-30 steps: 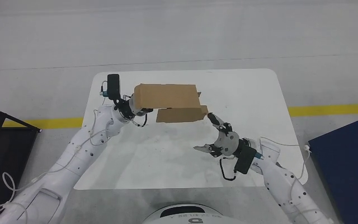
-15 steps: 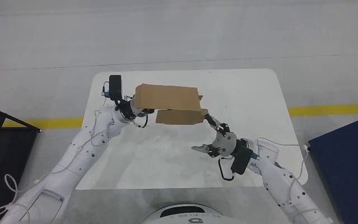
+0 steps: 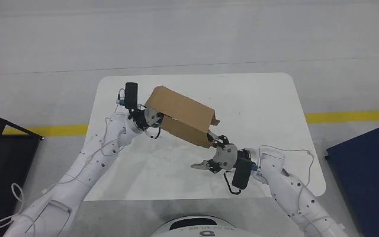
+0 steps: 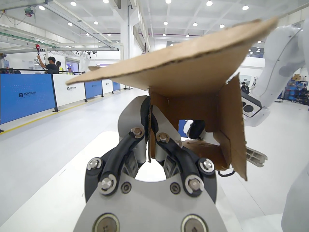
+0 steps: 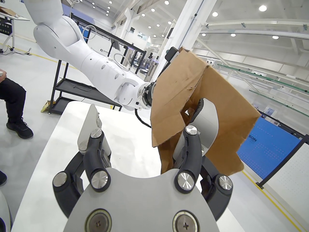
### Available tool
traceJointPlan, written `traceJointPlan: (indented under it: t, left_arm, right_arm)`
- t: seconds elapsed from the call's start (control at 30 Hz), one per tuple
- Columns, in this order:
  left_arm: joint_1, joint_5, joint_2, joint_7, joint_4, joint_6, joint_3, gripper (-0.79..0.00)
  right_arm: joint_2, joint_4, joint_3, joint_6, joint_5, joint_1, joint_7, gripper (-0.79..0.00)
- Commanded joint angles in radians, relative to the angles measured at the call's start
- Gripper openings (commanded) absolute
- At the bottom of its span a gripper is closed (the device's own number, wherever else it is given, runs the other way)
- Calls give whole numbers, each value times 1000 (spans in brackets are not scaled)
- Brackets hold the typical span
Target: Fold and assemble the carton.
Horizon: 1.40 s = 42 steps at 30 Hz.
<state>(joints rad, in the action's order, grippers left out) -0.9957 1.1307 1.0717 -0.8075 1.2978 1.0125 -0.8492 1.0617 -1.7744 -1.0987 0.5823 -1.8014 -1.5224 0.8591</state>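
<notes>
White table [image 3: 266, 118]; carton [image 3: 183, 115] half hides clamped left gripper [image 4: 149, 117]

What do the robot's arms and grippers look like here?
The left arm and right arm have smooth white shells, thin white cables and black camera blocks at the wrists. The left gripper and right gripper have silver plates, black linkages and silver bolts.

Brown cardboard carton [image 3: 183, 112], half-folded open tube w/ loose flaps, tilted in air: one end pinched in left gripper [image 3: 155, 120], other end around one finger of right gripper [image 3: 205, 155].
</notes>
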Motion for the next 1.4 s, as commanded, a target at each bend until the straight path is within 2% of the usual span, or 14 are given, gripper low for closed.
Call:
traceJointPlan:
  t: [0.0,0.13,0.43,0.53,0.6,0.73,0.8,0.83,0.93,1.0,1.07,1.33,1.37]
  left_arm:
    - [1,-10,3,0,-1,0,5,-785]
    - [3,-40,5,0,-1,0,14,-785]
    - [11,-129,-13,0,11,0,62,-785]
    - [16,-164,-21,0,25,0,77,-785]
    - [18,-180,-27,0,32,0,91,-785]
    - [26,-216,-39,0,34,0,108,-785]
    - [30,-224,-45,0,33,0,115,-785]
    - [32,-228,-48,0,34,0,118,-785]
    - [35,-245,-54,0,41,0,129,-785]
    - [37,-249,-58,0,43,0,135,-785]
    - [38,-252,-60,0,44,0,143,-785]
    - [55,-263,-64,0,3,0,177,-785]
    - [59,-265,-64,0,-1,0,183,-785]
  right_arm:
    - [0,2,6,-5,1,5,-1,-117]
    - [-7,2,-25,-26,16,-14,49,-117]
    - [-39,15,-197,-30,138,-131,287,-95]
    - [-41,34,-228,-25,205,-140,275,-99]
    - [-40,37,-241,-56,220,-137,228,-108]
    - [-42,0,-230,-118,104,-147,171,-129]
    - [-41,-13,-220,-160,67,-153,120,-185]
    - [-40,-18,-214,-179,54,-153,93,-246]
    - [-36,-33,-196,-226,38,-152,34,-317]
    - [-35,-38,-188,-229,27,-149,34,-348]
    - [-36,-39,-184,-236,10,-150,42,-419]
    - [-39,-41,-174,-253,-43,-151,49,-536]
    - [-39,-41,-173,-253,-46,-150,47,-594]
